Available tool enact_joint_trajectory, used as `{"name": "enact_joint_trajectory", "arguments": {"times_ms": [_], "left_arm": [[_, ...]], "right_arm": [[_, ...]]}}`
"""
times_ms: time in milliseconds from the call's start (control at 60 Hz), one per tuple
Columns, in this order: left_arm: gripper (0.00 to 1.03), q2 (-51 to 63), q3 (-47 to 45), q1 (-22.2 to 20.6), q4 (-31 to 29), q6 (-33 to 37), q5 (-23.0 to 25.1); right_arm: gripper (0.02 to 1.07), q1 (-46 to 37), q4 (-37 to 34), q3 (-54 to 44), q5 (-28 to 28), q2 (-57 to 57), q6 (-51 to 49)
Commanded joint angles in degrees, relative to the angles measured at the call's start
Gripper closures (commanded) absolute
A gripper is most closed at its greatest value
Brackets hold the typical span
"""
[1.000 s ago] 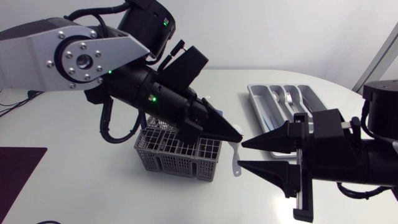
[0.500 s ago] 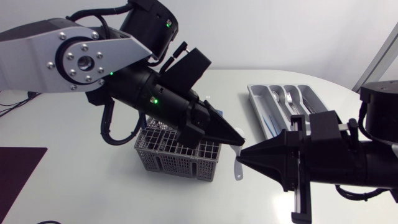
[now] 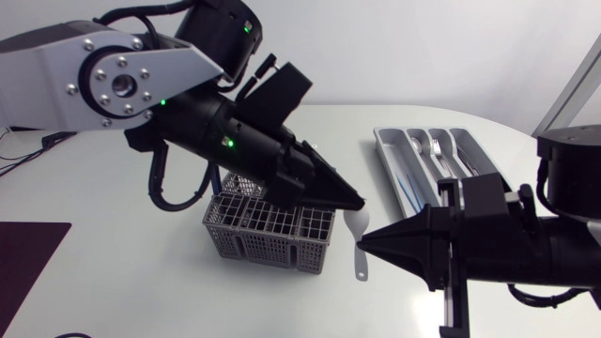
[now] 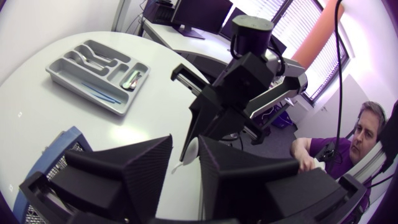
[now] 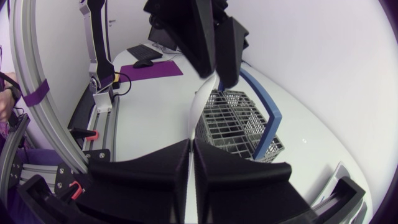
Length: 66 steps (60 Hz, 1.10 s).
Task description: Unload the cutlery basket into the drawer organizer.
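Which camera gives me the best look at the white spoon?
The head view: the white spoon shows nearly whole, hanging between the left tool and the right tool, beside the basket. The left wrist view shows only a pale sliver inside its own tool; the right wrist view sees it edge-on, as a thin strip.

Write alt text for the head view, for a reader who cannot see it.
The left gripper and right gripper meet tip to tip above a white table, both shut on a white spoon that hangs handle down. A grey basket stands below the left gripper, and a grey organizer holding some cutlery lies beyond the right arm.
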Motion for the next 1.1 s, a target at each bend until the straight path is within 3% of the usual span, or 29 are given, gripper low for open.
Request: {"name": "enact_joint_trajectory", "arguments": {"times_ms": [0,267,433,800,1083], "left_arm": [[0.20,-1.4,2.7,2.1,0.3,-1.3,-0.5],[0.17,-6.5,1.3,6.7,-0.4,-1.2,-7.7],[0.17,-8.2,-1.1,8.3,-3.9,2.4,-11.5],[0.17,-9.7,-5.0,10.4,-6.4,5.4,-13.8],[0.17,-10.3,-6.2,12.3,-8.1,7.6,-15.4]], "right_arm": [[1.00,-2.3,-2.2,-0.7,0.0,-0.5,-2.4],[1.00,-18.3,-9.6,-1.7,-1.6,-3.1,-15.2],[1.00,-31.7,-9.0,-3.6,-4.8,-0.5,-25.3],[1.00,-52.6,-0.6,-1.2,-10.3,17.4,-41.6],[1.01,-59.3,9.5,2.5,-9.4,29.3,-48.1]]}}
